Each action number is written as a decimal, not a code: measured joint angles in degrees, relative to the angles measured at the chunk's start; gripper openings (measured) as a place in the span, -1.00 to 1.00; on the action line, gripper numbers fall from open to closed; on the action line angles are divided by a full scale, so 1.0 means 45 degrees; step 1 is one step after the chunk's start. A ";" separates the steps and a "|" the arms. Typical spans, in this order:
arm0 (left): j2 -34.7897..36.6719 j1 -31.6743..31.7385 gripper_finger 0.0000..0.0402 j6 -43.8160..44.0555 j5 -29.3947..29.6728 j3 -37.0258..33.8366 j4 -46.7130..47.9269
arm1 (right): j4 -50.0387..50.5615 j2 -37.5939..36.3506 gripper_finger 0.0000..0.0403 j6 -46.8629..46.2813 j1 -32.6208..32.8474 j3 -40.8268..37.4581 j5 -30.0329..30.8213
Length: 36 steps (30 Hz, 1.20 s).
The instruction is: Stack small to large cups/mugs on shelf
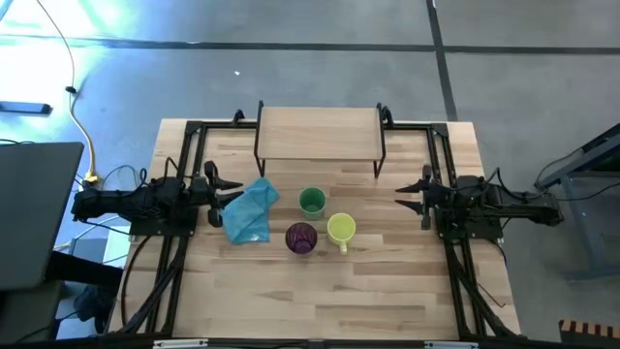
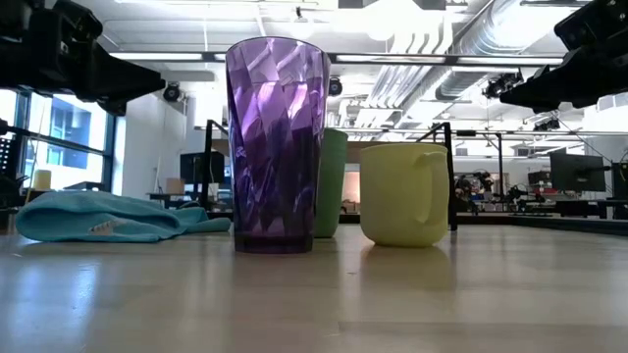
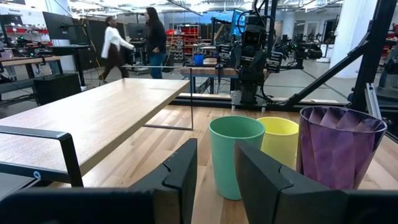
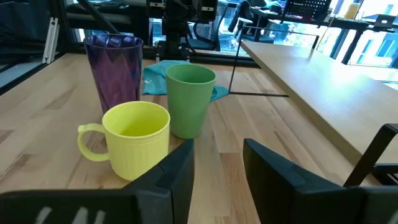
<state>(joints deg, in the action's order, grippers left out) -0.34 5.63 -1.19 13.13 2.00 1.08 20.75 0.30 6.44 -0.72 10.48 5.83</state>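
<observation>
tumbler (image 1: 301, 237): purple one, upright mid-counter, between the two tools and well apart from both. looks empty from above
green cup (image 1: 312, 202): just behind the tumbler, toward the shelf, upright, nothing in it
mug (image 1: 341, 230): yellow-green, right beside the tumbler on its right, handle facing the counter's front edge, empty too
shelf (image 1: 319, 133): back of the counter (image 1: 387, 291), top is bare wood
cloth (image 1: 251, 213): light blue, crumpled, left of the cups, pretty much in front of the left tool
left tool (image 1: 219, 186): at the left edge, fingers apart, holding nothing
right tool (image 1: 411, 194): at the right edge, same deal, fingers spread, nothing in them
</observation>
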 joint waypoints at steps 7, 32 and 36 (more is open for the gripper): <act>-0.0004 0.0000 -0.53 0.0000 0.0000 -0.0004 -0.0077 | 0.0000 0.0000 -0.36 0.0005 -0.0001 0.0000 -0.0001; -0.0002 -0.0005 -0.53 0.5324 -0.1296 -0.0005 0.0136 | -0.2116 0.0000 -0.36 -0.3261 -0.0002 -0.0034 -0.0536; -0.0004 -0.0005 -0.53 0.4775 -0.0975 -0.0005 0.0069 | -0.2808 0.0005 -0.36 -0.6288 -0.0002 -0.0034 -0.0538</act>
<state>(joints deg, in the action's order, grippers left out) -0.36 5.61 20.29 8.74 1.98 1.39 8.12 0.32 -21.86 -0.73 10.33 3.41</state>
